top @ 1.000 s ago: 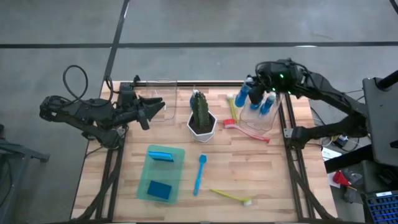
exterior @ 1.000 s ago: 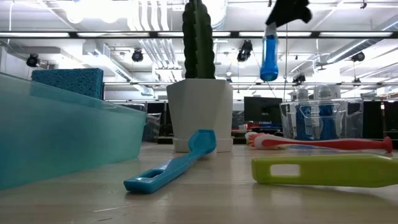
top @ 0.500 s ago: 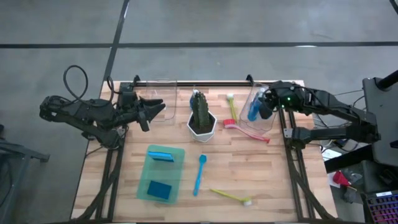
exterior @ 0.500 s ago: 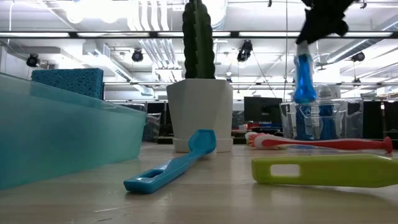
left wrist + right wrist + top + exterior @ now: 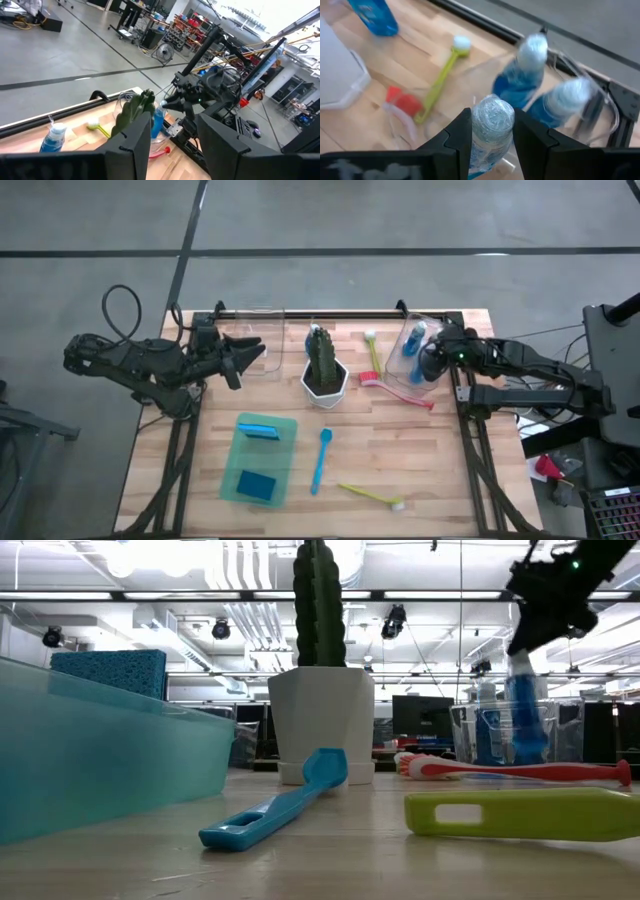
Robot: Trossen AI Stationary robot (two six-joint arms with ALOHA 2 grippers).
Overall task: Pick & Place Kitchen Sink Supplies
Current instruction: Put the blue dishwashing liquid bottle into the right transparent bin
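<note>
Blue bottle [image 5: 490, 132], pale cap up, is pinched in my right tool [image 5: 491, 131] over the clear bin [image 5: 420, 360] at the counter's [image 5: 440, 470] far right corner. My wrist view shows two more bottles [image 5: 522, 75] standing in that bin; from above, only one bottle's pale cap shows clear of my arm. The low view has the held bottle [image 5: 523, 720] down among them. My left tool [image 5: 250, 352] waits spread at the far left.

A cactus [image 5: 322, 364] stands mid-table, with a bin [image 5: 418, 360] of bottles [image 5: 414, 337] to its right and two brushes [image 5: 371, 356] between them. A tray [image 5: 285, 452] holding two sponges [image 5: 259, 430] lies near-left, another brush [image 5: 321, 460] just to its right, and one more brush [image 5: 371, 496] at the near edge.
</note>
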